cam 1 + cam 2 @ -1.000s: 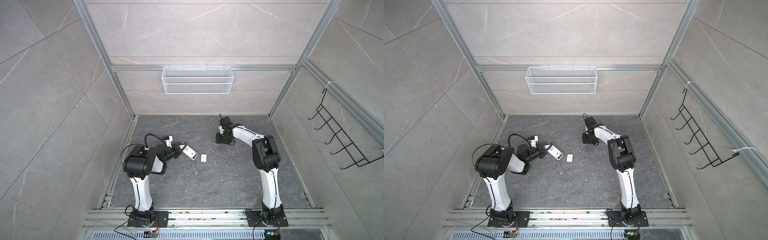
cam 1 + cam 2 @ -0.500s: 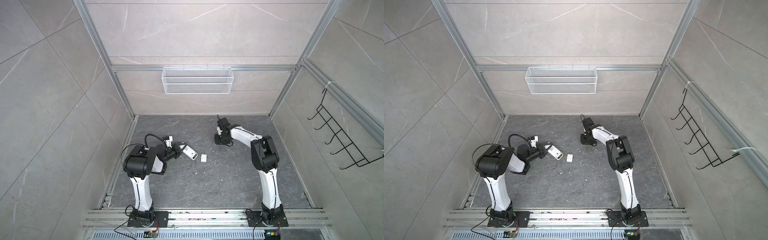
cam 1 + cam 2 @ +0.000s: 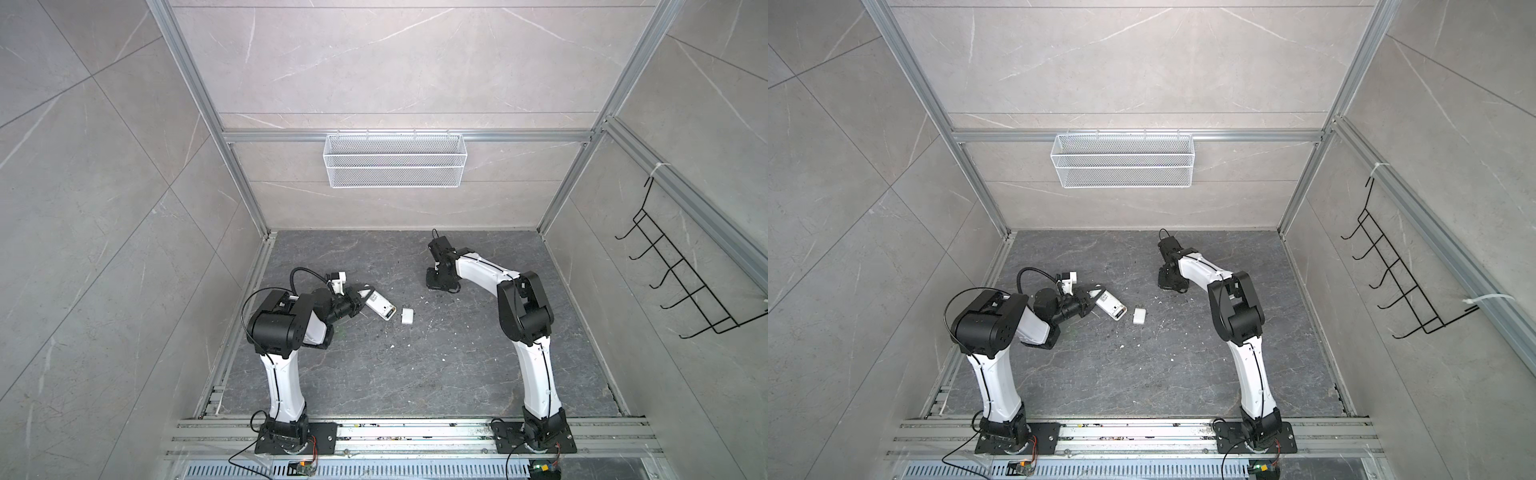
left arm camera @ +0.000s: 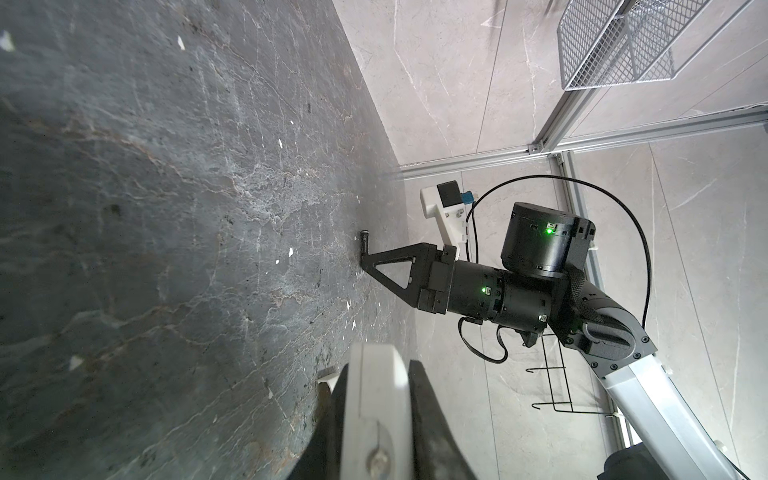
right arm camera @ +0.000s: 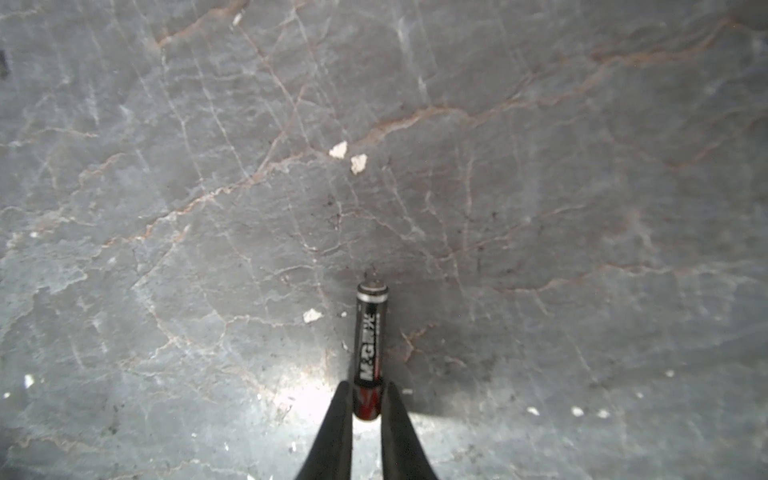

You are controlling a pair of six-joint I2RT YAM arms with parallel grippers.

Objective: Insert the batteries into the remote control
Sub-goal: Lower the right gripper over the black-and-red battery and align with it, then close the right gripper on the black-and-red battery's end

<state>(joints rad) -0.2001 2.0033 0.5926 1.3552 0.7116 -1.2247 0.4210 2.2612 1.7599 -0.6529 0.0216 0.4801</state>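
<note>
Left claw (image 3: pixel 362 300): sits left of centre in both top views, low over the dark stone floor (image 3: pixel 374 374). It is pinched on one end of the remote control (image 3: pixel 380 308). The left wrist view confirms this, with the white body of the remote control (image 4: pixel 374 415) seated between the two black fingers (image 4: pixel 424 399). The free end of the remote points toward the centre of the frame, at an angle.

Small white cover (image 3: pixel 407 315): lies flat on the floor just beside the free end of the remote, apart from it.

Right claw (image 3: pixel 436 286): sits at upper centre-right of the floor in both top views, tip down at floor level. In the right wrist view the right claw (image 5: pixel 367 395) is closed on the red end of a battery (image 5: pixel 370 332), one finger on each side. The black body and metal cap of the battery project beyond the tips. The left wrist view shows the same battery (image 4: pixel 365 243) at the tip of the right claw (image 4: pixel 365 261), along the floor surface. Whether it rests on the floor cannot be determined.

The battery is well apart from the remote.

Floor condition: scattered small white chips (image 5: pixel 338 149).

Wire basket (image 3: pixel 395 166): hangs on the back wall.
</note>
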